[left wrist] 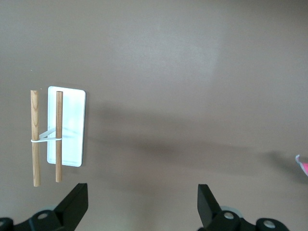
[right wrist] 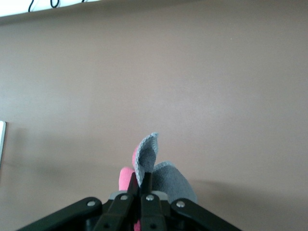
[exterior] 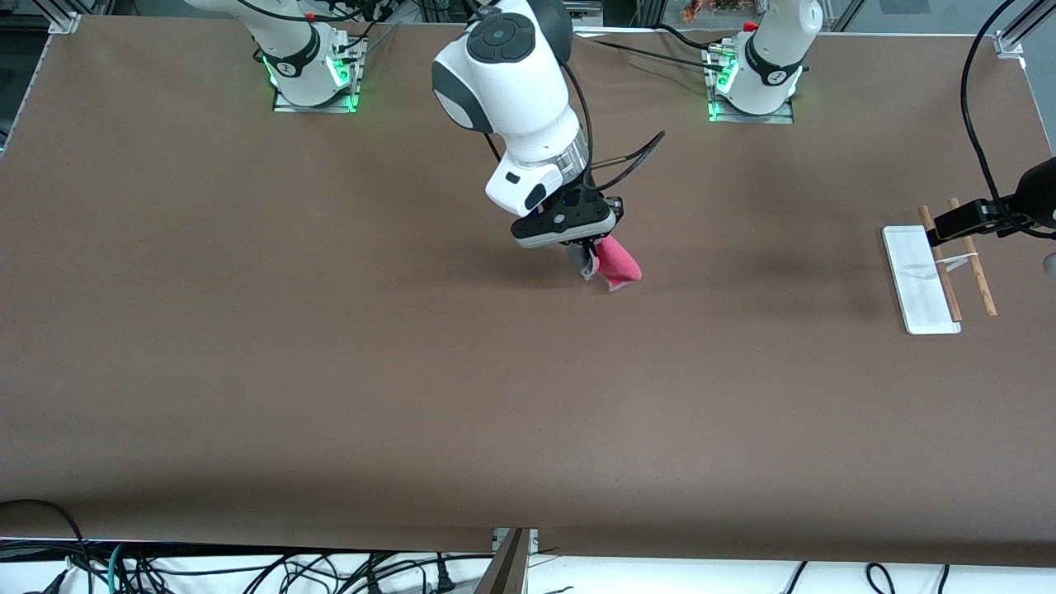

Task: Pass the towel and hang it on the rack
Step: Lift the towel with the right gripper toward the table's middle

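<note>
My right gripper [exterior: 587, 250] is shut on the towel [exterior: 616, 262] and holds it up over the middle of the table. The towel hangs folded, pink-red outside and gray inside; in the right wrist view its gray face [right wrist: 166, 180] stands up between the shut fingers [right wrist: 142, 185]. The rack [exterior: 920, 280] stands at the left arm's end of the table: a flat white base with two brown rods [exterior: 975, 260]. My left gripper [exterior: 957, 223] hovers over the rack, open and empty [left wrist: 142, 195]. The left wrist view shows the rack [left wrist: 72, 125] and a pink corner of the towel [left wrist: 303, 166].
The brown table [exterior: 330, 330] bears only the rack. A white band [left wrist: 48, 139] ties the two rods together. Cables lie past the table's edge nearest the front camera [exterior: 247, 569]. Both arm bases stand along the edge at the robots' side.
</note>
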`<state>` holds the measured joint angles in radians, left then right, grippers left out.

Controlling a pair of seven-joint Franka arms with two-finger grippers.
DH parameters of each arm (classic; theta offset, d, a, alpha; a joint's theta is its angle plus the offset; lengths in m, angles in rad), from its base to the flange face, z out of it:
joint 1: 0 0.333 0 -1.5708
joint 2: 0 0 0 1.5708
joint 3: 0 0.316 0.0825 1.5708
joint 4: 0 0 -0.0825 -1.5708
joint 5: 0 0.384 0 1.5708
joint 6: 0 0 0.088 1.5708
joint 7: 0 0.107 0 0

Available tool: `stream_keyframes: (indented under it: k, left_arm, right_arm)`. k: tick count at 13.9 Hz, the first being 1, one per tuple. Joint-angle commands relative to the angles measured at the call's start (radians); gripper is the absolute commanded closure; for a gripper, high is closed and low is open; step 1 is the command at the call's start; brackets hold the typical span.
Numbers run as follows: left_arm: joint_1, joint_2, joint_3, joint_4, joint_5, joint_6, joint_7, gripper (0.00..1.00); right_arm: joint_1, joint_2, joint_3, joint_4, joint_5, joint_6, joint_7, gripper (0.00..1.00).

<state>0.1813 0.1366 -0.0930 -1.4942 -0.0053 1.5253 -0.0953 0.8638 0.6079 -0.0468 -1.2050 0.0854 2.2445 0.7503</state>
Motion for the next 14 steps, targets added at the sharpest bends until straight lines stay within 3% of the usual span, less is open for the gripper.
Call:
stream_keyframes:
  k: [1, 14]
  left_arm:
    - [0.013, 0.018, 0.001, 0.016, -0.002, -0.010, 0.005, 0.00]
    - [0.037, 0.126, -0.013, -0.003, -0.021, -0.050, 0.025, 0.00]
  right_arm:
    - [0.004, 0.003, -0.012, 0.027, 0.001, -0.014, 0.020, 1.00]
    - [0.020, 0.001, -0.001, 0.028, 0.005, -0.013, 0.023, 1.00]
